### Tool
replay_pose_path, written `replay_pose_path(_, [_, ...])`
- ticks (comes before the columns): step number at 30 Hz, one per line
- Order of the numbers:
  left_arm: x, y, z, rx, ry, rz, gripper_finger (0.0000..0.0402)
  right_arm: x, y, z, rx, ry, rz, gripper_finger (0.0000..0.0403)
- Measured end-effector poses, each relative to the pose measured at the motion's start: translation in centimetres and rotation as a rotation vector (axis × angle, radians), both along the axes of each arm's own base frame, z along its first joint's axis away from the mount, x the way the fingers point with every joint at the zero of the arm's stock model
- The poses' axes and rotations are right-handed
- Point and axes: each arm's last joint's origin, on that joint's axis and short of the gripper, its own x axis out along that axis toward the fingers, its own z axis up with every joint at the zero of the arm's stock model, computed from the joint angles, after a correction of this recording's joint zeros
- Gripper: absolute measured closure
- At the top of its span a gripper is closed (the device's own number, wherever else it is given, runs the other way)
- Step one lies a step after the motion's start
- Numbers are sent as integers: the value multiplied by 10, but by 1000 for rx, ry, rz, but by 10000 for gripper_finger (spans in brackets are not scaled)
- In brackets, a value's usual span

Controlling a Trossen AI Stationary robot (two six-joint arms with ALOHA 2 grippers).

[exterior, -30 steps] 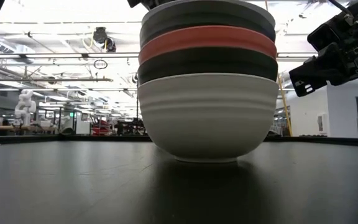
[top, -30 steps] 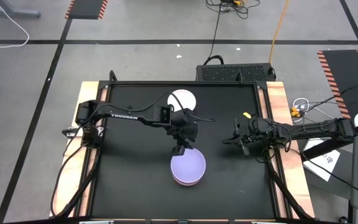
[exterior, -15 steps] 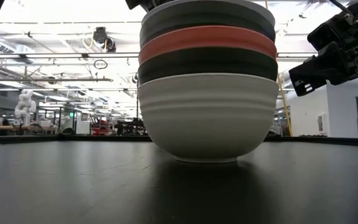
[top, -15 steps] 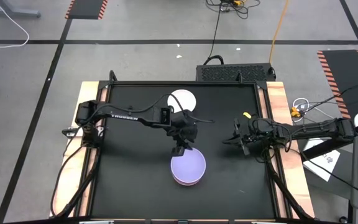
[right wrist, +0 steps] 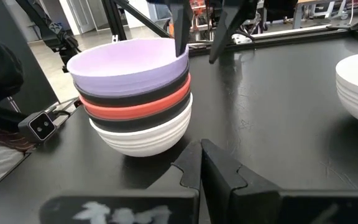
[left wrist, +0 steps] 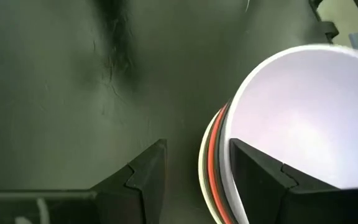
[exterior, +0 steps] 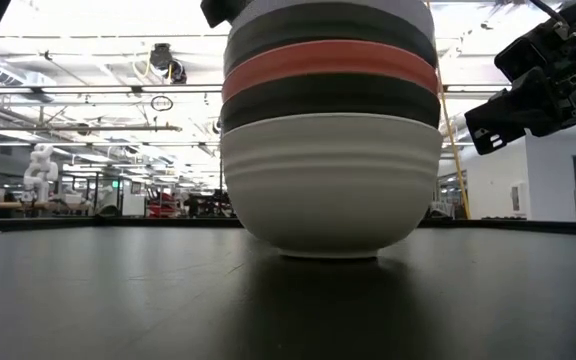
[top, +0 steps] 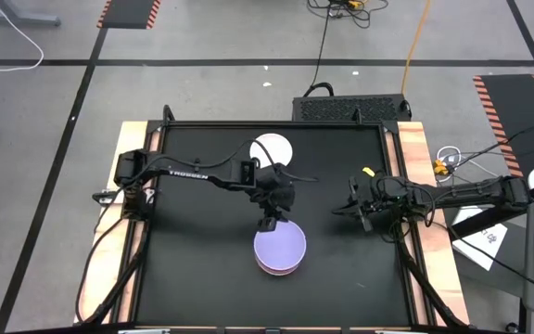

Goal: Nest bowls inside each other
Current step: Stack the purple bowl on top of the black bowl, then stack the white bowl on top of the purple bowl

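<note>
A stack of several nested bowls (top: 280, 250) stands mid-table on its white bottom bowl (exterior: 328, 185). Above that come black, red and black bowls, with the lavender bowl (right wrist: 126, 65) on top. A lone white bowl (top: 272, 148) rests upright near the far edge. My left gripper (top: 269, 224) is open over the stack's far rim, one finger inside the lavender bowl (left wrist: 297, 118) and one outside the stack. My right gripper (top: 360, 211) hangs shut above the table to the right of the stack, holding nothing. My left gripper comes from above, pointing down, astride the far rim (left wrist: 225, 146) of the stack. The inner finger (left wrist: 253, 171) lies close along the lavender bowl's inside wall; I cannot tell whether it touches. The outer finger (left wrist: 148, 174) stands apart from the stack.
The black tabletop (top: 193, 260) has free room to the left of and in front of the stack. Wooden side rails (top: 133, 139) edge the table. Cables and paper lie beyond the right edge (top: 476, 237).
In the low view the upper bowls of the stack sat about level and now lie slightly tilted. The whole stack has shifted a little. My left gripper has moved slightly; my right has not visibly moved.
</note>
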Motion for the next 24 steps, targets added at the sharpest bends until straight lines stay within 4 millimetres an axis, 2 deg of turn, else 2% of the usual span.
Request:
replay_pose_path(7, [-1, -5, -5, 8, 11, -13, 227, 0, 0, 0, -1, 0, 0, 403])
replay_pose_path(10, [-3, -4, 0, 20, -8, -23, 227, 0, 0, 0, 0, 0, 0, 403])
replay_pose_path(14, [-8, -4, 14, 39, -50, -33, 227, 0, 0, 0, -3, 0, 1, 403])
replay_pose_path(20, [-24, -4, 48, 99, -151, -28, 227, 0, 0, 0, -6, -1, 1, 403])
replay_pose_path(24, [-37, -3, 63, 110, -150, -3, 227, 0, 0, 0, -7, -2, 1, 403])
